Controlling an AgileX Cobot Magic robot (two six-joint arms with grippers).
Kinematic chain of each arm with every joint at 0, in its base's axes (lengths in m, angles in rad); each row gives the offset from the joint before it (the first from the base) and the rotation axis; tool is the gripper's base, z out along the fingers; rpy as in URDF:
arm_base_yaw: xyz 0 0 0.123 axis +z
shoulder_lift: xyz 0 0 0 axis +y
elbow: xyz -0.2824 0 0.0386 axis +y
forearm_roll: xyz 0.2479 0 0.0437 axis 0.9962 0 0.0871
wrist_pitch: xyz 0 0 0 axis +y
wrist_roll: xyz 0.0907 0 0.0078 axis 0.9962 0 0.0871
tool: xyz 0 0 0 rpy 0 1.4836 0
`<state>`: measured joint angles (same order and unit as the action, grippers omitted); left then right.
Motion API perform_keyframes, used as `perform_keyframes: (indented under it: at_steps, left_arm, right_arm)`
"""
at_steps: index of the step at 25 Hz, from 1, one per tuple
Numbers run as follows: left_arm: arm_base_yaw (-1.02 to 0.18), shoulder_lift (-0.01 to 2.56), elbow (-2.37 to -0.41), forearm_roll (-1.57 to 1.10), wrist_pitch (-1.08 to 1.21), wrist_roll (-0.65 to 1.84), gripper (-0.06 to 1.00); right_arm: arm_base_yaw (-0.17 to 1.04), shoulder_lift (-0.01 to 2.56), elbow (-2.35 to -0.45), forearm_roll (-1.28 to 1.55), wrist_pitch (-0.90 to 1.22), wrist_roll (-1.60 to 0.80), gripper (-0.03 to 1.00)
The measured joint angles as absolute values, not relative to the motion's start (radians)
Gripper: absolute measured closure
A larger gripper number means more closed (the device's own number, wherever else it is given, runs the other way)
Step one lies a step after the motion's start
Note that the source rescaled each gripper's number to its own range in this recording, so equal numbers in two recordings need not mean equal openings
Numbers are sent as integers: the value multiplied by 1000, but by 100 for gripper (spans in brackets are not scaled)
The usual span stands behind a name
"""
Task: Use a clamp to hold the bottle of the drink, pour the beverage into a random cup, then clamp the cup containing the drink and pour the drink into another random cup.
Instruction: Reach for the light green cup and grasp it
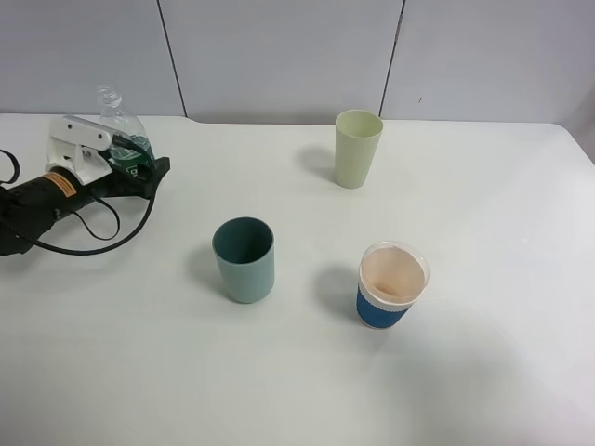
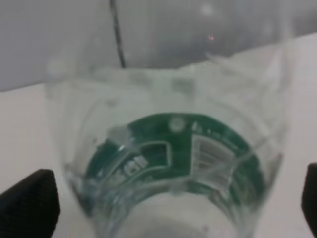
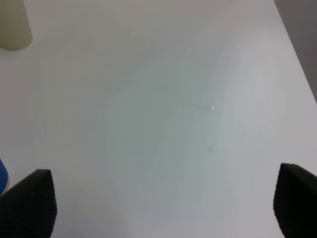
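Observation:
The clear bottle (image 1: pixel 119 119) with the green label stands upright at the far left of the white table. My left gripper (image 1: pixel 139 156) is around its lower body. In the left wrist view the bottle (image 2: pixel 173 148) fills the frame, and the left gripper (image 2: pixel 173 198) is open, with a black fingertip wide of it on each side. I cannot make out any liquid in it. The pale yellow-green tumbler (image 1: pixel 358 149) stands at the back centre, and the squat teal cup (image 1: pixel 244 260) is in the middle. My right gripper (image 3: pixel 163 203) is open over bare table, with the tumbler (image 3: pixel 12 25) far off.
A paper cup with a blue sleeve (image 1: pixel 392 283) stands right of the teal cup, and a sliver of it (image 3: pixel 2 176) shows in the right wrist view. The table (image 1: pixel 483 372) ends at a grey wall behind. The left arm's black cable (image 1: pixel 93 243) loops over the table.

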<state>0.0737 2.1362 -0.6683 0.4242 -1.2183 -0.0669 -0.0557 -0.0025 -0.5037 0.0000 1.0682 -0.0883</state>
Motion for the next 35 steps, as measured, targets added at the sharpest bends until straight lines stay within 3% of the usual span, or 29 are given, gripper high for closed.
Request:
perform_keyframes:
  at_steps: [8, 14, 25, 35]
  left_arm:
    - [74, 1815, -384, 276, -1216, -39, -5]
    - [74, 1505, -317, 223, -1174, 29, -5]
    - [74, 939, -335, 130, -564, 37, -5]
    - [74, 605, -578, 129, 104, 37, -6]
  right_arm:
    - [-56, -2, -504, 0, 1068, -88, 30]
    - [-56, -2, -504, 0, 1068, -88, 30]
    - [-56, -2, -504, 0, 1068, -88, 30]
    - [-56, -2, -504, 0, 1068, -88, 30]
